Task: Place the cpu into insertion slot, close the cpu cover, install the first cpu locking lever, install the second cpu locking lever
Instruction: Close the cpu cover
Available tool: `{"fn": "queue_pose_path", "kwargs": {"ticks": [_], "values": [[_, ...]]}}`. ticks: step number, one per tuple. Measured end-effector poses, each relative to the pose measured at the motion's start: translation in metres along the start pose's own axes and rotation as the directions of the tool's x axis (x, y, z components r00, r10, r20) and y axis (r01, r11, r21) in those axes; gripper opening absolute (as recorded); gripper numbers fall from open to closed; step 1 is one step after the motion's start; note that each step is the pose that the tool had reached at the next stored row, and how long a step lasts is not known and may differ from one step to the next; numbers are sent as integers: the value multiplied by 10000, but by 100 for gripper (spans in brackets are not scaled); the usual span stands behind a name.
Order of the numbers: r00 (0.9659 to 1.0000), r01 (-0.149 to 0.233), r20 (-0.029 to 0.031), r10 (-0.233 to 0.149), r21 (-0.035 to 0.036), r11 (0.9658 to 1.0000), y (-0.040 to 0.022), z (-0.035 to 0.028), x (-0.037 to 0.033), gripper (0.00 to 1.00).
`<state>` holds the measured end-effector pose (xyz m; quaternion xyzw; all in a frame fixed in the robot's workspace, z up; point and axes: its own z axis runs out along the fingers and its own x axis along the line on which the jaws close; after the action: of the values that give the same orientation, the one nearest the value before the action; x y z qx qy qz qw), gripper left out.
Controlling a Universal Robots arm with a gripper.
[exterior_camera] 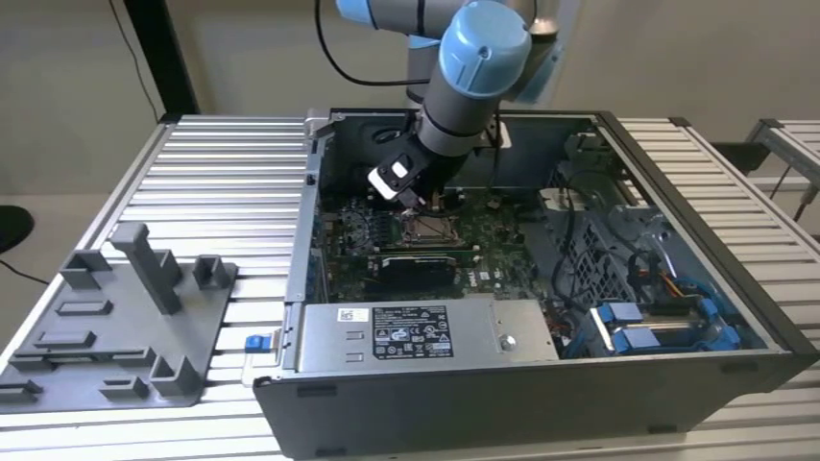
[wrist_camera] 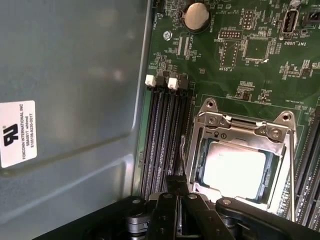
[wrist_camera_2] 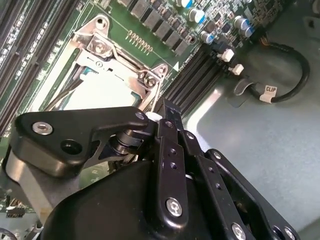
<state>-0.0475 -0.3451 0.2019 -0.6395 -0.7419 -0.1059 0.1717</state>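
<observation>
1. your claw (wrist_camera: pixel 176 182) is drawn narrow, its tips together, and it hangs at the edge of the insertion slot (exterior_camera: pixel 427 229), on the side where the long black memory slots (wrist_camera: pixel 162 140) run.
2. the cpu (wrist_camera: pixel 234 169) lies flat in that slot with its pale silver-grey face up, bright with glare.
3. the cpu cover (wrist_camera: pixel 198 155) is down around it, a thin silvery frame whose square window shows the chip.
4. a thin metal rod (wrist_camera: pixel 291 175) runs along the cover's far side from the claw. you cannot tell whether it is latched.
5. the claw itself is matt black, built of bolted link bars.
6. around the slot you see the green circuit board (wrist_camera: pixel 210 65), dense with small parts, and a round silver coin cell (wrist_camera: pixel 196 15) farther off.
7. beyond the memory slots rises the smooth grey case wall (wrist_camera: pixel 75 75) with a white label (wrist_camera: pixel 17 132).
8. a black cable (wrist_camera_2: pixel 295 80) loops against the case wall, well apart from the claw.
9. in the exterior view the blue-jointed arm (exterior_camera: pixel 481 58) reaches down into the open case.
10. a grey power supply box (exterior_camera: pixel 423 331) sits at the near edge.
11. a grey moulded tray (exterior_camera: pixel 115 327) lies on the ribbed metal table (exterior_camera: pixel 218 192) at the exterior view's left.
</observation>
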Motion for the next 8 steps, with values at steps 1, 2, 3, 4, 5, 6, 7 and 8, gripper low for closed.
{"fn": "queue_pose_path", "kwargs": {"ticks": [1,2,3,4,5,6,7,8], "values": [[10000,0,0,0,0,10000,8,1,-1,0],[10000,0,0,0,0,10000,16,3,-2,0],[10000,0,0,0,1,10000,25,5,-3,0],[10000,-1,3,1,2,10000,35,5,-5,0],[10000,-1,5,1,3,10000,44,6,-6,0],[10000,-1,4,1,2,10000,52,8,-9,0],[10000,0,3,0,1,10000,59,10,-11,0],[10000,-1,4,1,3,10000,63,11,-12,0]]}}
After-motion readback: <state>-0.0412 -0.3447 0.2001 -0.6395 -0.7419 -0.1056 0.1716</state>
